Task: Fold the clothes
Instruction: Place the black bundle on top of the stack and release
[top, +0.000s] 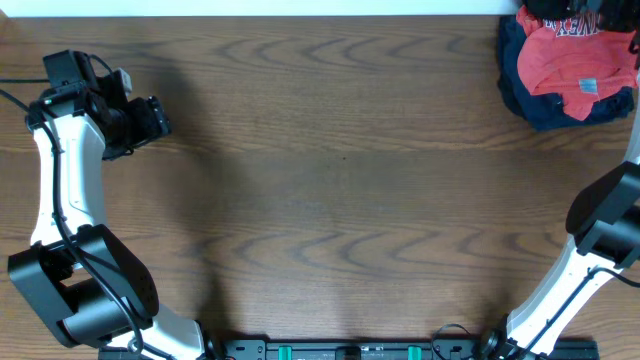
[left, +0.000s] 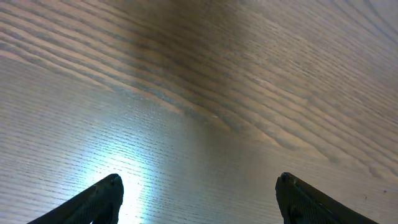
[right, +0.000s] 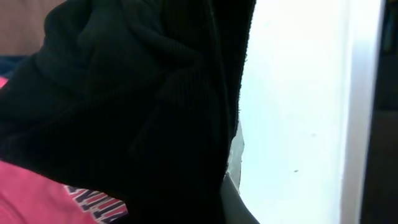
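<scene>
Folding hadn't begun: the black shirt (right: 124, 106) lay bunched at the desk's (top: 330, 200) far right corner; my left pincer (left: 199, 186) hung released, and I couldn't tell my right pincer's state.

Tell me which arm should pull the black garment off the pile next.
Right: its wrist view is filled with the black garment, against the red shirt. The left gripper hangs open above bare table, far from it.
</scene>
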